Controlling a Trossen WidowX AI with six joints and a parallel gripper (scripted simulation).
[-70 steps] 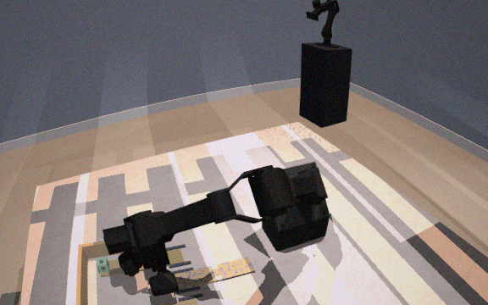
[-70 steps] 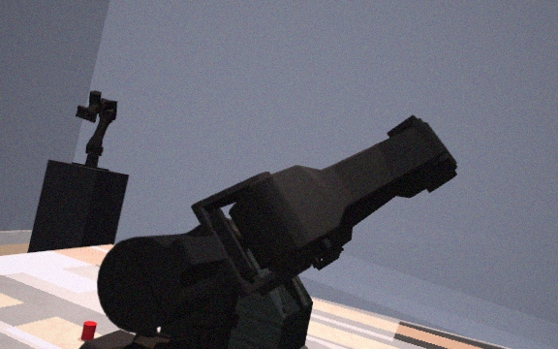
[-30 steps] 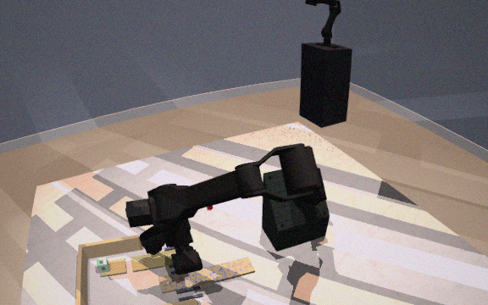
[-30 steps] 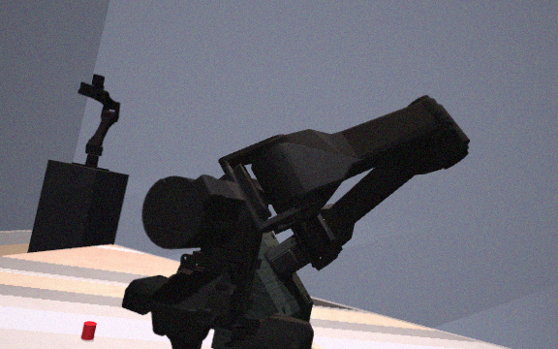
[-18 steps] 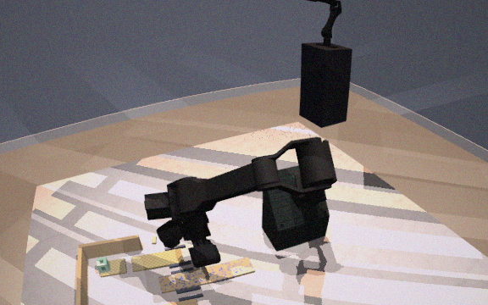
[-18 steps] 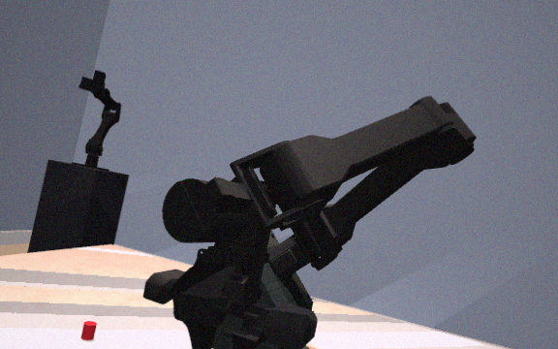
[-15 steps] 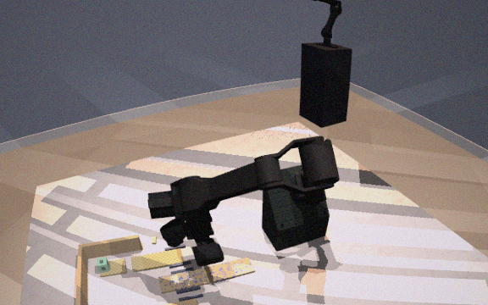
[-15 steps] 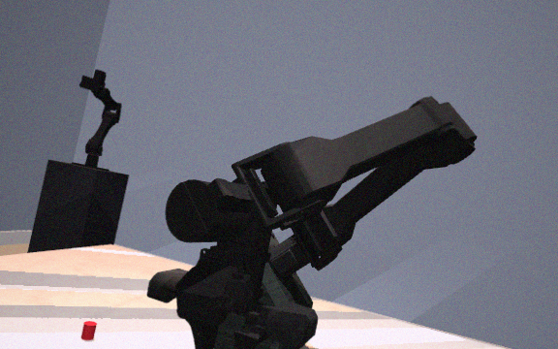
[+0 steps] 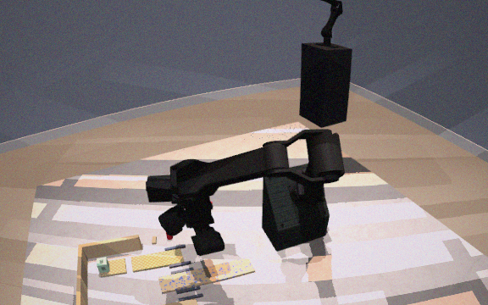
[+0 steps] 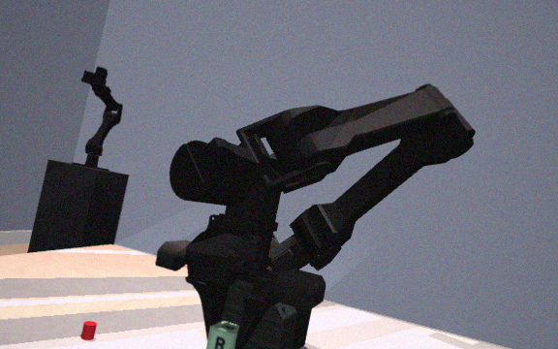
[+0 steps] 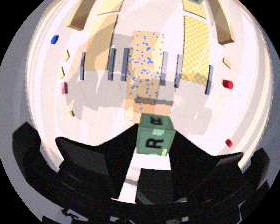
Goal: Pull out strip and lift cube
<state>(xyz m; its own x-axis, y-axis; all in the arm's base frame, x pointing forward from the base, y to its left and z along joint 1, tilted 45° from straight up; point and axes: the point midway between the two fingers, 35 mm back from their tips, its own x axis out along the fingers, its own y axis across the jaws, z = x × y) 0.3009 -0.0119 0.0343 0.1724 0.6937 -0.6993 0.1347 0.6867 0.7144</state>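
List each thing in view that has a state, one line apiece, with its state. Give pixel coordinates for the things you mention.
gripper (image 11: 156,142): shut on the lettered cube
lettered cube (image 10: 222,336) (image 11: 155,135): held up
speckled strip (image 9: 223,272) (image 11: 147,55): in one piece, flat
checkered strip (image 9: 157,260) (image 11: 197,45): split
second green cube (image 9: 102,265): resting on the checkered strip's far piece

The top view looks steeply down from far above on the black jointed arm (image 9: 235,167) (image 10: 381,116), which the exterior view faces low and close, while the gripper-mounted wrist view shares the blue-speckled flat strip (image 9: 223,273) (image 11: 146,65) with the top.
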